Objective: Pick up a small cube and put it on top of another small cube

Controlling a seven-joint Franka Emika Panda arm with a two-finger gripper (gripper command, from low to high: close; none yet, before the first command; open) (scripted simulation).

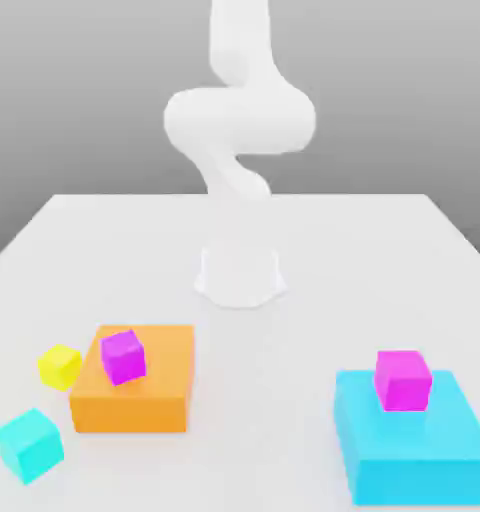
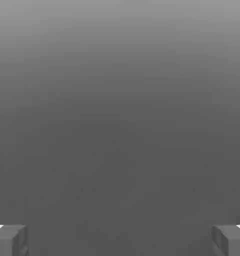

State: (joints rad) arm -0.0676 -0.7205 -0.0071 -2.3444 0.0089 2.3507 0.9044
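Yellow, small and plain, the small cube (image 1: 60, 366) sits on the white table (image 1: 384, 250) at the exterior view's left, just beside the orange block (image 1: 154, 400). On that block's top rests a violet-purple cube (image 1: 123, 357), tilted. Nearer the camera a small cyan cube (image 1: 30, 444) stands alone on the table. Over at the exterior view's right the pinkish-magenta cube (image 1: 402, 379) sits on top of the large cyan block (image 1: 424, 450), well apart from the yellow one. My white arm (image 1: 239, 120) rises from its base (image 1: 240, 277) at the middle of the table. In the hand view my gripper (image 2: 120, 239) is spread wide, its two grey fingers (image 2: 9, 239) far apart with nothing between them.
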